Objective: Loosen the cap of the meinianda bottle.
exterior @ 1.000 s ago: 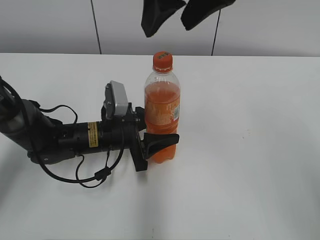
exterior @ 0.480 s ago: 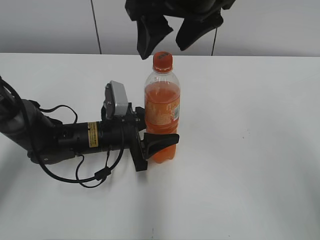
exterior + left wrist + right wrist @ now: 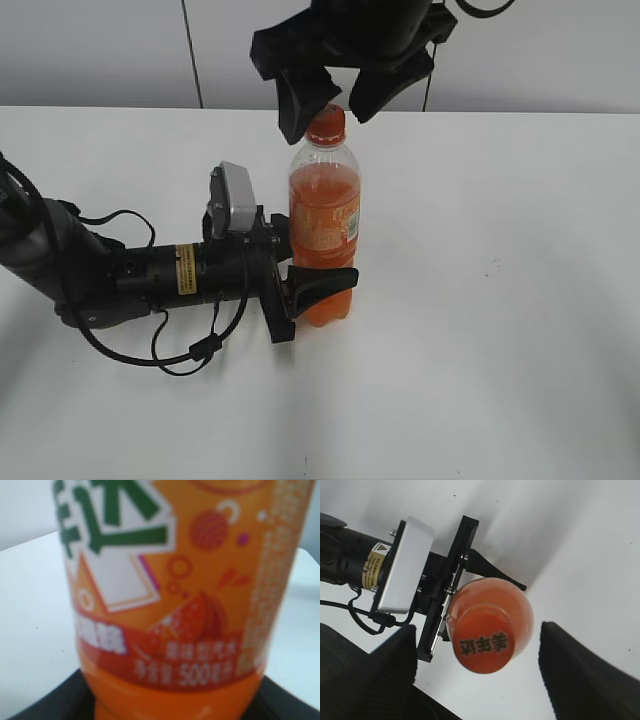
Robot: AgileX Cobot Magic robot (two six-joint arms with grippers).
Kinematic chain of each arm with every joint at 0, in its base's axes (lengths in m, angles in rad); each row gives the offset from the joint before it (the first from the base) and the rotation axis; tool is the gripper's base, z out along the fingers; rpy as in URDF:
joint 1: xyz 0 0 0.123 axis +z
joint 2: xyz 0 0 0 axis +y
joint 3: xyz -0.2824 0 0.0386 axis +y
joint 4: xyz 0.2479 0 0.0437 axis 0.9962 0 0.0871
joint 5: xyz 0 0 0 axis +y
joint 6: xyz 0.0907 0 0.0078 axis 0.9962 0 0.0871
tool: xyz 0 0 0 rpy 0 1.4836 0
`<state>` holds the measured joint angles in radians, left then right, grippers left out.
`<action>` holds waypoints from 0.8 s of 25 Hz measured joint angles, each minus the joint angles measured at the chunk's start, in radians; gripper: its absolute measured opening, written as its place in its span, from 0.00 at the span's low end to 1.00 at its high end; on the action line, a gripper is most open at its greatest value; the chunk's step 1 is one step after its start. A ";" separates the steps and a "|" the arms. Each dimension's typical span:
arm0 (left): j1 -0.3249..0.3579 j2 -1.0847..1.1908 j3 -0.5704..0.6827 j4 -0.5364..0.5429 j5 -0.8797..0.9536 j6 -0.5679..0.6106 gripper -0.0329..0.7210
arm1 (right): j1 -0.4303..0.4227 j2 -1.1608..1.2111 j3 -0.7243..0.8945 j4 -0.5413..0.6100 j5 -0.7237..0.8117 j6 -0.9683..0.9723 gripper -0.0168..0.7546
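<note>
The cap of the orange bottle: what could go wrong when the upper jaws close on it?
1. The right gripper stands open around the cap, with the cap nearer its left jaw, so closing may push the bottle's neck sideways.
2. The left gripper clamps the meinianda bottle low on its body; if that hold is weak, the bottle may turn with the cap.

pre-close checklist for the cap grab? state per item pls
1. Bottle upright on table: ok.
2. Left gripper clamped on the bottle's lower body: ok.
3. Right gripper open, fingers either side of cap: ok.
4. Cap centred between the fingers: ok in the right wrist view.
5. Fingers low enough to catch the cap's side: cannot tell; in the exterior view the tips are about at cap height.
6. Cap still tight: cannot tell.
</note>
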<state>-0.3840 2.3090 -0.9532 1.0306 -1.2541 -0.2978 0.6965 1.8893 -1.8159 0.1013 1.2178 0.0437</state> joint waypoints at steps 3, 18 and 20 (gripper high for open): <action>0.000 0.000 0.000 0.000 0.000 0.000 0.57 | 0.000 0.000 0.000 -0.016 0.000 -0.001 0.68; -0.001 0.000 0.000 -0.001 0.001 0.000 0.57 | 0.000 0.000 0.000 -0.039 0.000 -0.052 0.37; -0.001 0.000 0.000 -0.001 0.001 0.000 0.57 | 0.000 0.000 0.000 -0.039 0.000 -0.114 0.37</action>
<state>-0.3847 2.3090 -0.9532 1.0296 -1.2533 -0.2978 0.6965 1.8893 -1.8159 0.0621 1.2178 -0.0703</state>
